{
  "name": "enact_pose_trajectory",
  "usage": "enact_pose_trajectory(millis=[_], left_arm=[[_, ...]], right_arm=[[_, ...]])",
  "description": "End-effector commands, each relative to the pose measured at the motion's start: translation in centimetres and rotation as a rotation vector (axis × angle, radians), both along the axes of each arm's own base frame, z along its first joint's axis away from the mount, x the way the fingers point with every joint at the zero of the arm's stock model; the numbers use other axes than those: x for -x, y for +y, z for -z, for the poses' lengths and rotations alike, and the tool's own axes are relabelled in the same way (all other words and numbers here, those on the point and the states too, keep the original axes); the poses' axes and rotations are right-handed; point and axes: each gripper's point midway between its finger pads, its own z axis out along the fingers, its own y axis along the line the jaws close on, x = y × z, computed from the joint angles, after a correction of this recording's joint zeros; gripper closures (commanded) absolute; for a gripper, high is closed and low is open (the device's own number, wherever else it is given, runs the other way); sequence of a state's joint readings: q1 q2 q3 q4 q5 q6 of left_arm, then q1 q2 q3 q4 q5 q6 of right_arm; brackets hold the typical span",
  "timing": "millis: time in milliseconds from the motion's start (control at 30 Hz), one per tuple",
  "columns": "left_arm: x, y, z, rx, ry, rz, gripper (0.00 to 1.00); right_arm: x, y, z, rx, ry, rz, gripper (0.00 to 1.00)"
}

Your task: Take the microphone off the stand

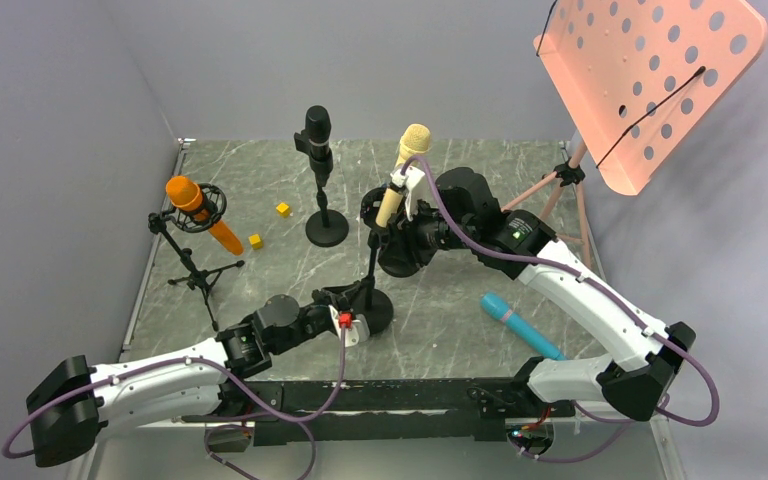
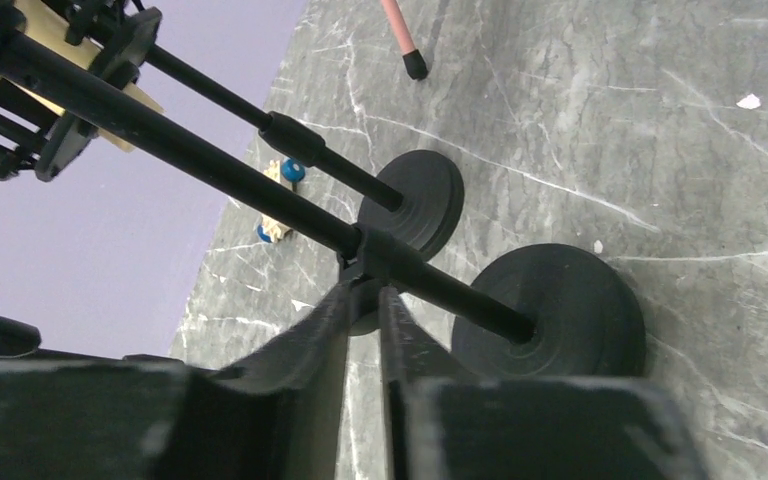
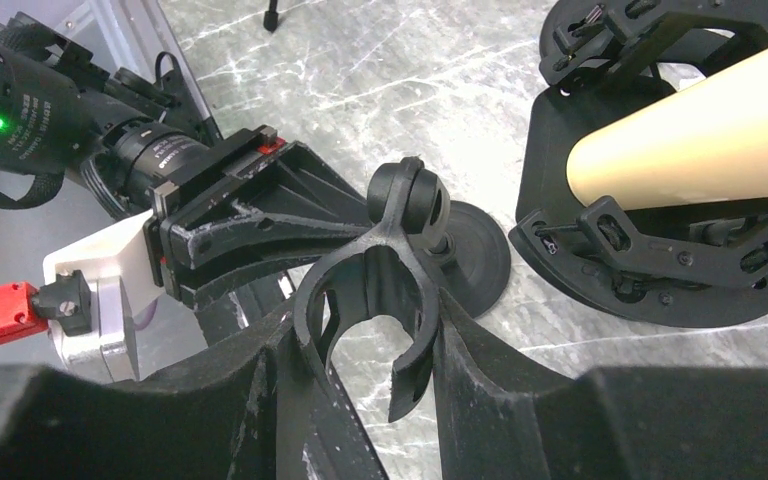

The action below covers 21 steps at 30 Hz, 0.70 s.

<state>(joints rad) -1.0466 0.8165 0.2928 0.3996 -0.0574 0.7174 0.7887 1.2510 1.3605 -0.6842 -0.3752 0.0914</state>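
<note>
Tabletop (image 1: 260, 185) of grey marble, grey walls (image 1: 360, 60); left fingers (image 2: 300, 350) pinch the stand (image 2: 210, 175), right fingers (image 3: 490, 370) clasp its clip (image 3: 370, 270).

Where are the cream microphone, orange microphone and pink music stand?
cream microphone (image 1: 414, 142), top view, mesh head.
orange microphone (image 1: 182, 190), top view, head.
pink music stand (image 1: 660, 72), top view, perforated tray.

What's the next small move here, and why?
Probably open the right gripper and shift it onto the cream microphone: it pinches only the empty clip, while the microphone sits in the shock mount beside it. The left gripper clamps the stand pole.
</note>
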Motion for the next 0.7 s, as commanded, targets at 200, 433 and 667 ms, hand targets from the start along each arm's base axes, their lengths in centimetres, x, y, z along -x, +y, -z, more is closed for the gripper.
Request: enact_pose_trajectory(millis=[200, 433, 667], left_arm=[[-2.1, 1.6, -0.4, 0.09, 0.194, -0.117, 1.0], [2.6, 0.1, -2.1, 0.212, 0.62, 0.085, 1.0], [2.5, 1.1, -1.5, 0.201, 0.68, 0.06, 0.83]], right_arm=[[0.3, 0.6, -1.3, -0.047, -0.033, -0.036, 0.66], [1.1, -0.3, -0.5, -0.022, -0.062, -0.076, 0.76], [1.4, -0.4, -0.6, -0.018, -0.065, -0.092, 0.77]])
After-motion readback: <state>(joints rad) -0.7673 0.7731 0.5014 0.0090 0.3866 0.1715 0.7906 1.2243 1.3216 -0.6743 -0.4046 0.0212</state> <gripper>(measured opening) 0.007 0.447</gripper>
